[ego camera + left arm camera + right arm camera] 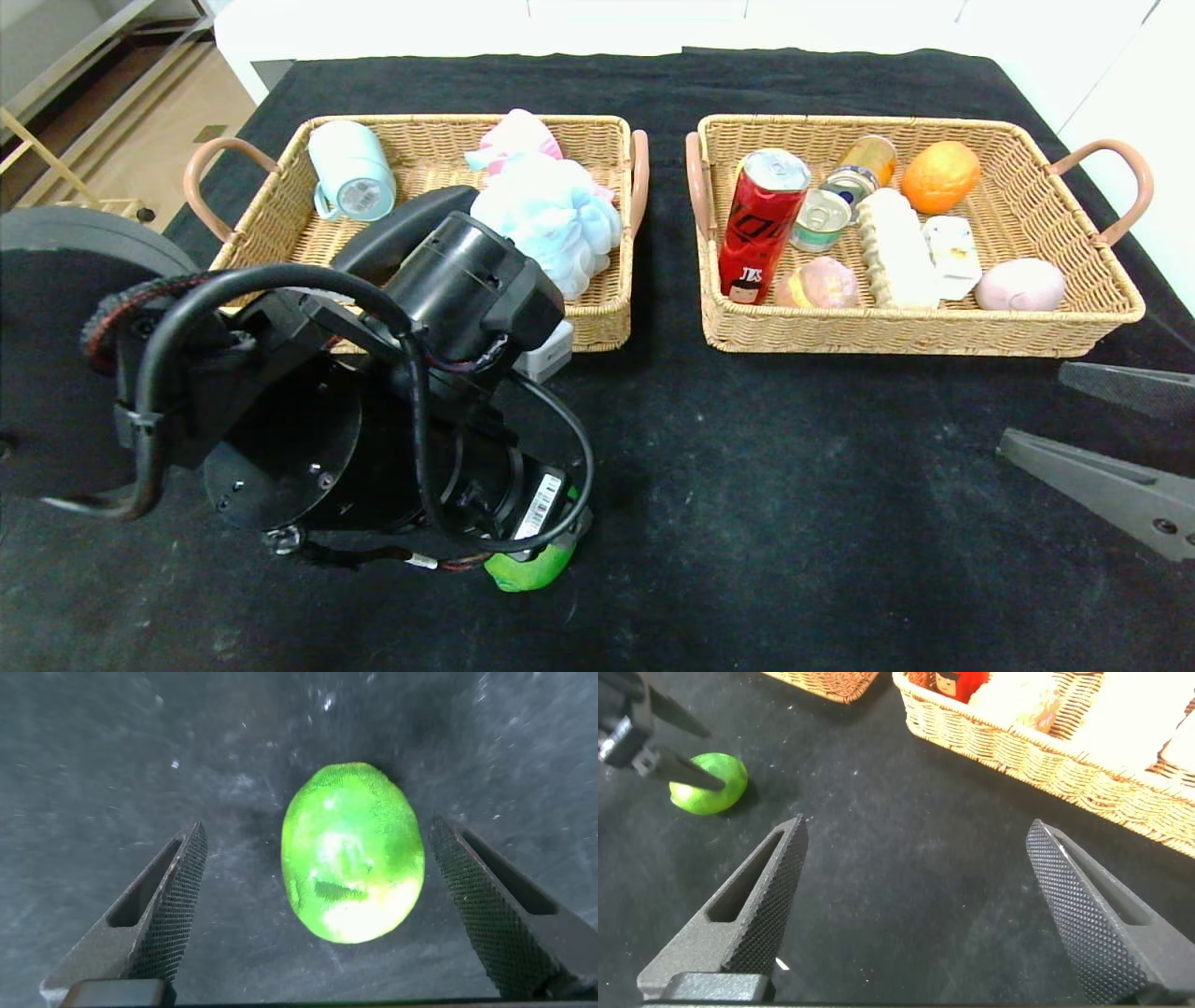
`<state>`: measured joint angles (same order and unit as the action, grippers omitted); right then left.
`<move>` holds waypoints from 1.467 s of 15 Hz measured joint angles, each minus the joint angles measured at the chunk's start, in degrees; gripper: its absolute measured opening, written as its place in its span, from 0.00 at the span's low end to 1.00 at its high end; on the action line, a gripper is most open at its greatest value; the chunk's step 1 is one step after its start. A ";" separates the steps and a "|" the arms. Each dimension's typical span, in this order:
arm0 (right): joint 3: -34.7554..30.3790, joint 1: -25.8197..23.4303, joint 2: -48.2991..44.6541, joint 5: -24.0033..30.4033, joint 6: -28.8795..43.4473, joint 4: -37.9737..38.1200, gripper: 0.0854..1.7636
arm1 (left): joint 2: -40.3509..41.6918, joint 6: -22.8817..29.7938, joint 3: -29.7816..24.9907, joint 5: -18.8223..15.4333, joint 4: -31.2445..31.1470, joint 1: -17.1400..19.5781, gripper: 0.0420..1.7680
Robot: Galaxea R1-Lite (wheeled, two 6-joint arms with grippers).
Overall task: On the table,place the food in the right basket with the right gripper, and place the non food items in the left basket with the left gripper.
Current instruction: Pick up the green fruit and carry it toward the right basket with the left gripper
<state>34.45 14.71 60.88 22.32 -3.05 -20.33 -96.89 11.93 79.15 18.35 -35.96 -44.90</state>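
Observation:
The round green fruit [353,854] lies on the black table [794,485] near its front. My left gripper [318,829] is open, straddling the fruit, one finger on each side and not touching; in the head view only part of the fruit [532,567] shows under the wrist. My right gripper [1032,409] is open and empty over the table at the right, in front of the right basket [924,331]. That basket holds the red can [761,224], the ridged loaf [896,247] and the white carton [952,247]. The blue pouf [551,219] lies in the left basket [280,233]. The cream-yellow box is not seen.
A pale blue mug [353,173] and a pink item [518,135] are in the left basket. A small pale box [549,350] sits against its front, half hidden by my left arm. The right basket also holds tins, an orange [940,175] and pink lumps.

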 joint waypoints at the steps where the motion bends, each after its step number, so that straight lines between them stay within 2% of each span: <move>1: 0.00 0.00 0.00 0.02 0.00 0.00 0.97 | -0.38 0.02 -0.38 -0.05 0.02 -0.09 0.97; 10: -0.09 0.05 0.00 0.02 0.02 0.00 0.97 | -4.21 1.38 -1.21 0.26 0.20 -0.66 0.97; 12: -0.09 0.05 0.00 0.05 0.00 0.00 0.97 | -4.51 1.38 -1.21 0.26 0.00 -0.80 0.78; 14: -0.09 0.05 0.00 0.05 0.00 0.05 0.97 | -4.64 1.43 -1.43 0.26 -0.06 -0.79 0.63; 22: -0.28 0.30 0.02 0.05 -0.06 0.09 0.97 | -5.21 1.37 -1.18 0.30 -0.04 -0.79 0.60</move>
<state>34.17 15.02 60.90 22.37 -3.11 -20.25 -102.10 13.30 77.97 18.65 -36.00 -45.69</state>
